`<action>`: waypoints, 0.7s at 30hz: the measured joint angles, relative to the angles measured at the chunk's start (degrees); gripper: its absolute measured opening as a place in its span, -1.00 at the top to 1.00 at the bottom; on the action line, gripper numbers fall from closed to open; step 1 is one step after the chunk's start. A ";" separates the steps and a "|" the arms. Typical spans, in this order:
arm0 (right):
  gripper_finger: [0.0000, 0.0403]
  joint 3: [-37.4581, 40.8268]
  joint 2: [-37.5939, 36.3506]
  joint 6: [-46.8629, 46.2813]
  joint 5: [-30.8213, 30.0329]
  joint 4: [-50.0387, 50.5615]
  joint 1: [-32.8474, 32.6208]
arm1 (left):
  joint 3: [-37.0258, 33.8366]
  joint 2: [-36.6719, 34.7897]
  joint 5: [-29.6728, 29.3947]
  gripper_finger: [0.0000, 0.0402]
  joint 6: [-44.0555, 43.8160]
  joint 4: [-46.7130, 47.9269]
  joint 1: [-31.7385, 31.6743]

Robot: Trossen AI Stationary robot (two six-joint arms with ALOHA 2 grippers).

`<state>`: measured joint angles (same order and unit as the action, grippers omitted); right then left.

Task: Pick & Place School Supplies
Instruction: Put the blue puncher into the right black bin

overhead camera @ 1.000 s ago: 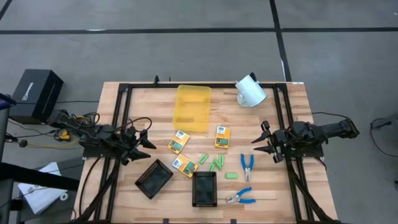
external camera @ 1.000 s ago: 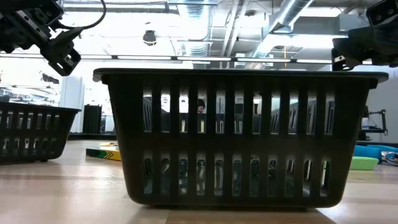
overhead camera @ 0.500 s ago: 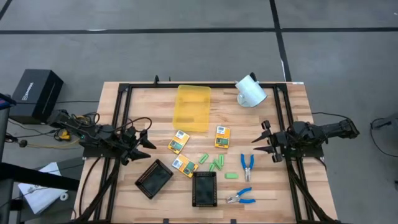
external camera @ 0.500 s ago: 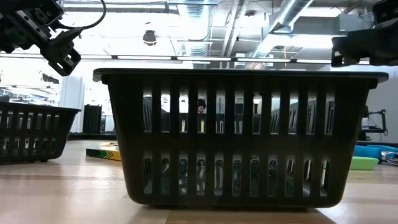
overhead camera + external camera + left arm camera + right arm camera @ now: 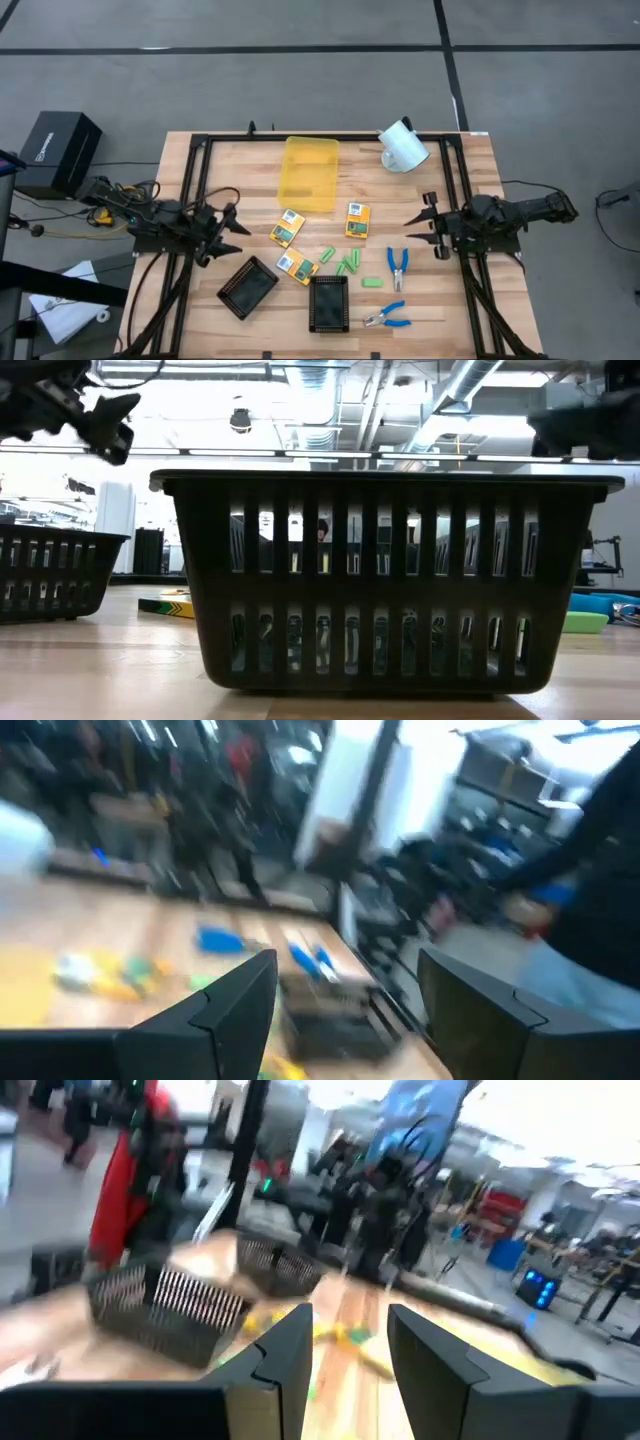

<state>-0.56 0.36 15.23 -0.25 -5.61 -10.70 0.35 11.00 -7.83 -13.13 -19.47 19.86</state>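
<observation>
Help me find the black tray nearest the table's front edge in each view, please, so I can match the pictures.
High view: the upright black tray sits at the front centre of the table, below the green sticks.
Low view: it fills the middle of the picture, right before the camera.
Left wrist view: a dark blurred shape is all I can make out; I cannot tell.
Right wrist view: probably the nearer slatted tray, though blurred.
Shared landmark: the second, tilted black tray beside it.

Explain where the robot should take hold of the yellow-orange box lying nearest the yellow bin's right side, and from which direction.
The yellow-orange box lies flat on the table, its long sides running away from the front edge. Probably best to come straight down from above and close across its short width, on the two long edges near the middle. The right end effector, open and empty, is closer.
</observation>
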 joint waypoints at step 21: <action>0.39 -0.07 0.74 -26.23 -20.37 -59.22 1.09 | 5.27 -0.02 -17.05 -0.18 11.21 -46.80 0.00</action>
<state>-0.62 1.10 -11.00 -20.61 -64.83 -9.61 5.61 10.98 -24.88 -1.92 -66.27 19.86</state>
